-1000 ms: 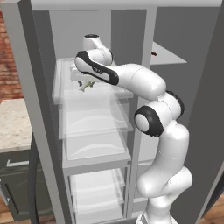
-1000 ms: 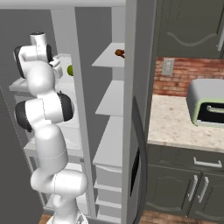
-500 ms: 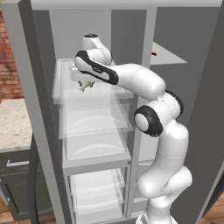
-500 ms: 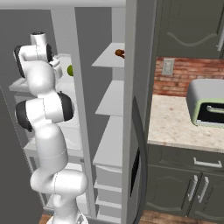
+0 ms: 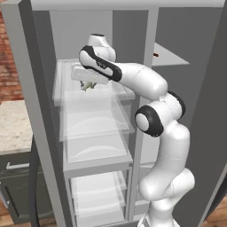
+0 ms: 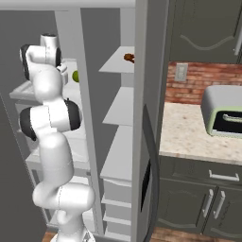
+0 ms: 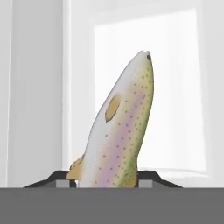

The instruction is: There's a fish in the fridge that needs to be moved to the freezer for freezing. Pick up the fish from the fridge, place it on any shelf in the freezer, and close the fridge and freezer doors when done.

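The fish (image 7: 122, 127), pale with a pink stripe and dark speckles, stands between my gripper's (image 7: 107, 184) two dark tips, which press its tail end from both sides. In the left base view my gripper (image 5: 88, 84) reaches into the fridge (image 5: 95, 133) at its top glass shelf (image 5: 116, 91), with the fish (image 5: 91, 87) just below the hand. The freezer (image 6: 117, 108), with solid grey shelves, is the narrower section beside it. Both doors stand open: the fridge door (image 5: 37, 124) at the left, the freezer door (image 6: 152, 118) at the right.
A green ball (image 6: 75, 75) lies on the same fridge shelf behind the arm. A small brown item (image 6: 128, 58) sits on the freezer's top shelf. Right of the freezer door is a stone counter (image 6: 186, 130) with a pale green toaster oven (image 6: 222, 111).
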Tool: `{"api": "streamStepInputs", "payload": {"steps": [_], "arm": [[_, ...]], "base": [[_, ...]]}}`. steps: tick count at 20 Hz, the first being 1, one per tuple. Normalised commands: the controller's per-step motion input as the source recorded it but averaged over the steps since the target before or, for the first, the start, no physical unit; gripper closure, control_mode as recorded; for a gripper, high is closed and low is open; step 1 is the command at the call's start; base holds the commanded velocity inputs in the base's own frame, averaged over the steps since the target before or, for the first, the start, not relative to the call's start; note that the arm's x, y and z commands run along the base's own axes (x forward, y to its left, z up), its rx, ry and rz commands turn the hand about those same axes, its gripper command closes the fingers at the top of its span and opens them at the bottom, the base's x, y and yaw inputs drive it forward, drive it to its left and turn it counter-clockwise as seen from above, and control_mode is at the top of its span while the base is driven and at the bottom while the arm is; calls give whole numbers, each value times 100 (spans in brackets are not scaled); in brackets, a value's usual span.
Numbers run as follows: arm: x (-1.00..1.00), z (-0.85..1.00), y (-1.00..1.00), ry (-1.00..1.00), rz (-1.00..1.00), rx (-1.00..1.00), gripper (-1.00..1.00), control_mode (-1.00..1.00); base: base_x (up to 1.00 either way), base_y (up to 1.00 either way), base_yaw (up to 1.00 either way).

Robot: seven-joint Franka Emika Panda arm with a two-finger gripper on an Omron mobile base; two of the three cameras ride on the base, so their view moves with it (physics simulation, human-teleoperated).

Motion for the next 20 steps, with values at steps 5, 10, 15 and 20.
{"api": "streamStepInputs", "payload": {"steps": [5, 10, 15, 20], "arm": [[-23, -42, 33, 11, 9, -1, 100, -100], [-95, 0, 11, -8, 0, -5, 100, -100], [-100, -5, -5, -10, 1, 0, 100, -100], [-99, -10, -18, -20, 1, 2, 100, -100]], "base": [[0, 0, 0], [0, 0, 0], [0, 0, 0], [0, 0, 0]]}}
